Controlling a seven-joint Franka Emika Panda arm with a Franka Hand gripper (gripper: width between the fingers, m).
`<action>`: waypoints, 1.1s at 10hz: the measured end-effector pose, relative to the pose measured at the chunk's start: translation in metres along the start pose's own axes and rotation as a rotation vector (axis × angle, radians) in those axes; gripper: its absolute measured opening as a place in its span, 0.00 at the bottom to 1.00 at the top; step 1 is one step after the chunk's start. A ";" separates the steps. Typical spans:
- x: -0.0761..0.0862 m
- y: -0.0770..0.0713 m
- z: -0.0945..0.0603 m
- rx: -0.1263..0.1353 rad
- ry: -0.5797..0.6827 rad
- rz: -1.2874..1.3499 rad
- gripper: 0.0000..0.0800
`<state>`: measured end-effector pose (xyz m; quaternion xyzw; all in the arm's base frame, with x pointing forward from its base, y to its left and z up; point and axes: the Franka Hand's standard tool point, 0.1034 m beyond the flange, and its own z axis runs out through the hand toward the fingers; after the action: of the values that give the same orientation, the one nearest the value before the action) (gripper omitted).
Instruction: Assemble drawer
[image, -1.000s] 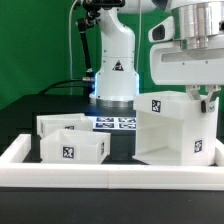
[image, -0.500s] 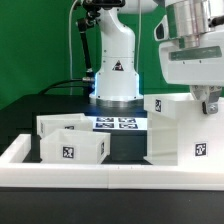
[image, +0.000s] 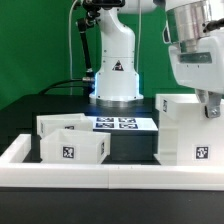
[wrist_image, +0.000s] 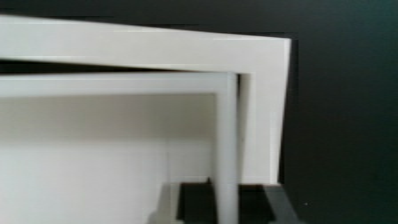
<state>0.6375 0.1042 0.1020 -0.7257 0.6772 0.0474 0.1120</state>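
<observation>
The drawer is far from assembled: its three parts stand apart on the worktop (image: 25, 112). The tall casing (image: 186, 135) stands upright at the exterior view's right, close behind the border wall (image: 100, 177), showing a closed, tagged front face and an open left side in that view. The front tray box (image: 70, 150) and the rear tray box (image: 58, 124) sit close together at the exterior view's left, well apart from the casing, neither one inserted. The claw (image: 211, 106) is pressed together at the casing's upper edge; in the wrist view its fingertips (wrist_image: 263, 208) seem to pinch one thin casing wall. Both trays appear left to slide in
</observation>
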 end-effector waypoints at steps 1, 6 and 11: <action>0.000 -0.004 0.002 0.002 -0.001 0.000 0.05; 0.000 -0.007 0.004 0.007 -0.001 -0.037 0.40; -0.001 -0.010 -0.002 0.015 0.000 -0.148 0.80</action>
<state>0.6469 0.1049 0.1054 -0.7729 0.6220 0.0339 0.1208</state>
